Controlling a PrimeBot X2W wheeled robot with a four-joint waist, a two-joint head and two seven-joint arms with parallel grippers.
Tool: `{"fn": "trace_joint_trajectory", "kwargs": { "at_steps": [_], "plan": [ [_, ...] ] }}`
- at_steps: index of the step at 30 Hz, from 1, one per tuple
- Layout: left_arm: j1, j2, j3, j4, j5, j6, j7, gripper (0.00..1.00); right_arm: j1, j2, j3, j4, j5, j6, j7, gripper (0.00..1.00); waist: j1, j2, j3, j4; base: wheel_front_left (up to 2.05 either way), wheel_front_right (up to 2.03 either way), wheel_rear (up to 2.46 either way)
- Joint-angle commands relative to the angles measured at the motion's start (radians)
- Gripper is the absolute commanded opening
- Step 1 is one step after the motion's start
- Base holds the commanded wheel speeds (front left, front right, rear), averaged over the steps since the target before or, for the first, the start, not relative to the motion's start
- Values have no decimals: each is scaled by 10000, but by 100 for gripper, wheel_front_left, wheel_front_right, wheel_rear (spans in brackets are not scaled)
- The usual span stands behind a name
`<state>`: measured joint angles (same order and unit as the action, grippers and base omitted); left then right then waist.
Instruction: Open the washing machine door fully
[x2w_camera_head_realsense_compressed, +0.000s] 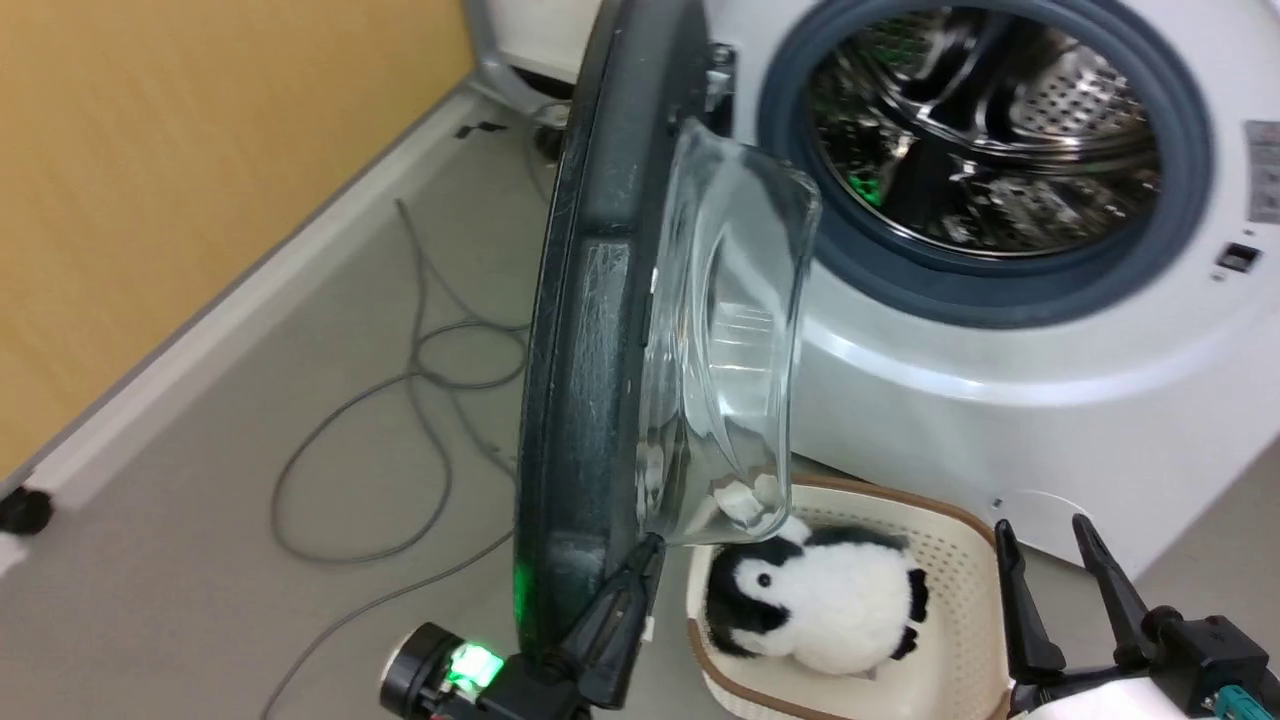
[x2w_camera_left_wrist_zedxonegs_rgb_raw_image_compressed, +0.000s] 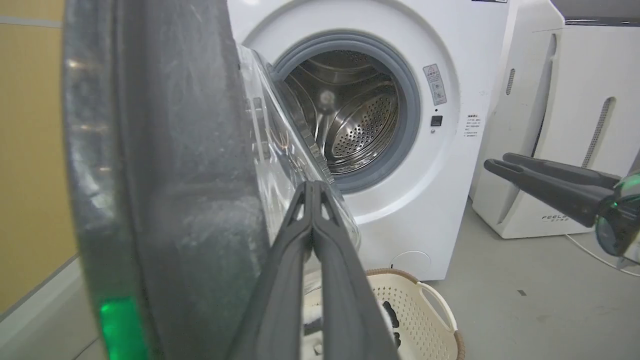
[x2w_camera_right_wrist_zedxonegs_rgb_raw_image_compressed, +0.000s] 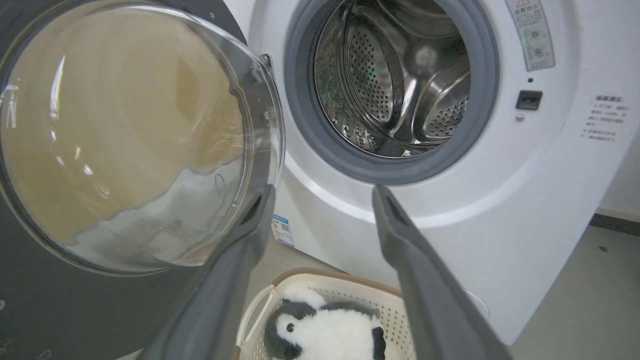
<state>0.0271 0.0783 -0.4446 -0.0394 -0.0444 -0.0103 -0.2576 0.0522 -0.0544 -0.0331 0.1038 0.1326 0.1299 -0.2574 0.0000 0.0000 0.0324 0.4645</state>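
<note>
Dark-grey inner face of the washing machine door (x2w_camera_head_realsense_compressed: 585, 350) stands edge-on, open away from the washing machine (x2w_camera_head_realsense_compressed: 1000, 390), just left of the left gripper (x2w_camera_head_realsense_compressed: 648, 548). That gripper's fingers are pressed together, tips by the glass bowl's lower edge; contact unclear. Right gripper (x2w_camera_head_realsense_compressed: 1042, 528) spread, holding nothing. Between the grippers: white basket (x2w_camera_head_realsense_compressed: 965, 545) with penguin plush (x2w_camera_head_realsense_compressed: 820, 600).

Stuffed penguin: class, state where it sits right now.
In the head view, the stuffed penguin lies in the cream basket on the floor, just below the glass bowl of the washing machine door.
</note>
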Motion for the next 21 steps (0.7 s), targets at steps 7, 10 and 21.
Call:
{"fn": "trace_joint_trajectory", "kwargs": {
  "at_steps": [7,10,21],
  "plan": [
    [142,229,837,113,-62,339,-42,0,-112,41,-71,-6,-116,8,-44,100,0,0,86,502,0,0,0],
    [87,351,1258,190,-112,451,-42,0,-129,41,-76,-12,-129,8,-44,100,0,0,152,535,0,0,0],
    [-681,740,3226,1164,-861,586,-42,0,-310,41,-138,-48,-395,8,-44,100,0,0,797,654,0,0,0]
  ]
}}
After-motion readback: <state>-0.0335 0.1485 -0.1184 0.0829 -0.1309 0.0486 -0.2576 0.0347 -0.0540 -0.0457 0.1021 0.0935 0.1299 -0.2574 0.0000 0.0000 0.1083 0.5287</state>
